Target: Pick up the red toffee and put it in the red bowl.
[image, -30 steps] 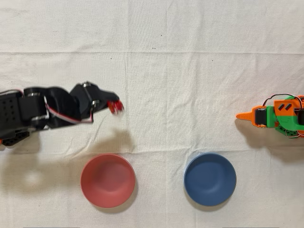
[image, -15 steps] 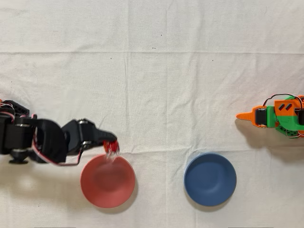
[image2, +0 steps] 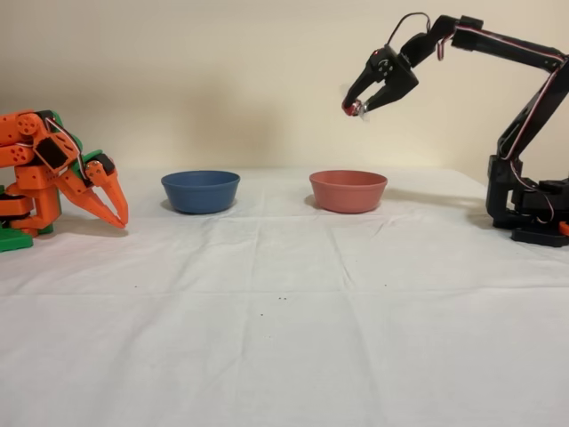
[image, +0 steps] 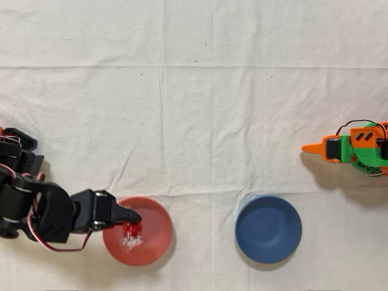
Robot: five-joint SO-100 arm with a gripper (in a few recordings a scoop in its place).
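One blue bowl sits beside the red bowl, well apart.

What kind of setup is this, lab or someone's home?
Looks like a small tabletop robot test bench; lab or home can't be told. Cues: a white cloth over the table against a bare wall, two hobby arms facing each other, the orange arm idle, and only a red bowl and blue bowl as props.

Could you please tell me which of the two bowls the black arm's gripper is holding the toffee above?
The red bowl: the gripper holds the red toffee high above it. The blue bowl sits apart, empty.
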